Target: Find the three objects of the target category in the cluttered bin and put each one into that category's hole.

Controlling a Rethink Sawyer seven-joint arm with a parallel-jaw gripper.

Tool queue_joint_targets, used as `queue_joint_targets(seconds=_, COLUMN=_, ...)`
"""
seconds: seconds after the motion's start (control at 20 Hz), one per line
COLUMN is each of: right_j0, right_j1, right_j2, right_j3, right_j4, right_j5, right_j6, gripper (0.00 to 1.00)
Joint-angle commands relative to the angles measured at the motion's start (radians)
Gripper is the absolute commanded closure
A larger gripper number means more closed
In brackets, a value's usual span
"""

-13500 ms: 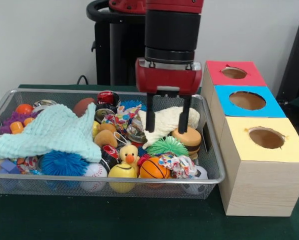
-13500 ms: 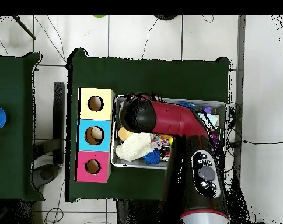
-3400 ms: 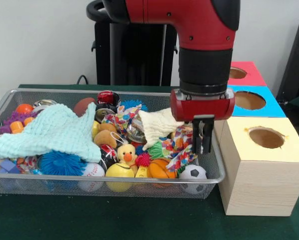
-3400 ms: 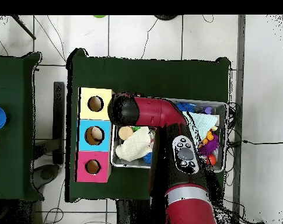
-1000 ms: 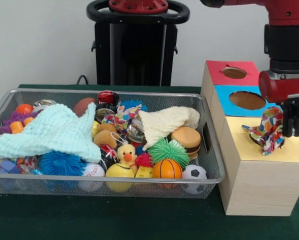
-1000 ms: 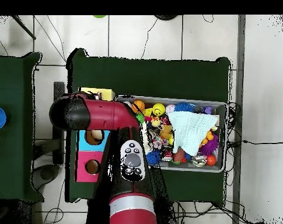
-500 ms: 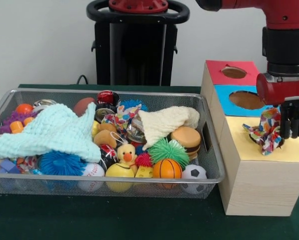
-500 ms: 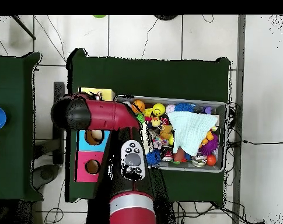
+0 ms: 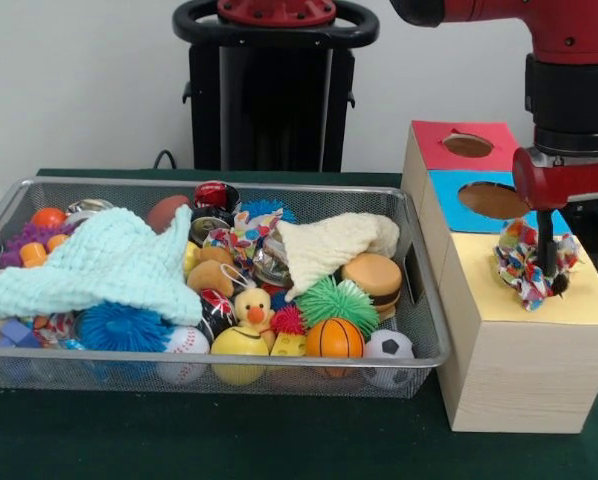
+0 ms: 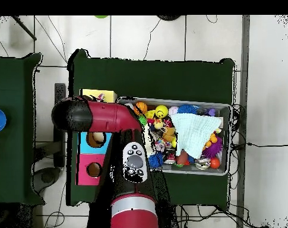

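Note:
A crumpled multicoloured cloth [image 9: 525, 266] lies on the yellow-topped box [image 9: 499, 310], over its hole. My gripper [image 9: 576, 262] stands open above that box, its left finger [image 9: 545, 255] pressing into the cloth and the other off to the right. The wire bin [image 9: 229, 357] holds a second patterned cloth [image 9: 241, 240], a cream knitted cloth [image 9: 329, 245] and a mint knitted cloth [image 9: 99, 262]. In the overhead view the arm [image 10: 92, 116] covers the yellow box [image 10: 100, 94] and hides the gripper.
The blue box [image 9: 459, 212] and red box [image 9: 434, 140] stand behind the yellow one, each with a round hole. Balls, a duck, a burger toy [image 9: 372, 277] and spiky toys fill the bin [image 10: 226, 108]. A black stand rises behind the bin.
The gripper's fingers have spread apart, letting go of the patterned cloth, which has settled lower onto the yellow box's hole. The arm has moved from over the bin to over the yellow box.

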Motion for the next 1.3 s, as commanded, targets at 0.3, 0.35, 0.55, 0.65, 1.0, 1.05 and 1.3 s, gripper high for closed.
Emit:
queue_joint_targets(seconds=0.3, right_j0=0.002, right_j1=0.057, right_j2=-0.032, right_j3=-0.009, right_j4=0.046, right_j5=0.165, right_j6=0.244, gripper=0.0)
queue_joint_targets(seconds=0.35, right_j0=0.002, right_j1=0.057, right_j2=-0.032, right_j3=-0.008, right_j4=0.049, right_j5=0.168, right_j6=0.243, gripper=0.0)
queue_joint_targets(seconds=0.55, right_j0=0.008, right_j1=0.028, right_j2=-0.038, right_j3=0.005, right_j4=0.058, right_j5=0.2, right_j6=0.247, gripper=0.0)
queue_joint_targets(seconds=0.65, right_j0=0.01, right_j1=0.006, right_j2=-0.039, right_j3=0.012, right_j4=0.067, right_j5=0.215, right_j6=0.251, gripper=0.0)
queue_joint_targets(seconds=1.0, right_j0=0.012, right_j1=-0.012, right_j2=-0.031, right_j3=0.027, right_j4=0.082, right_j5=0.214, right_j6=0.248, gripper=0.0)
queue_joint_targets(seconds=1.05, right_j0=0.013, right_j1=-0.014, right_j2=-0.03, right_j3=0.029, right_j4=0.085, right_j5=0.213, right_j6=0.247, gripper=0.0)
queue_joint_targets(seconds=1.3, right_j0=0.008, right_j1=-0.044, right_j2=-0.018, right_j3=0.038, right_j4=0.104, right_j5=0.223, right_j6=0.237, gripper=0.0)
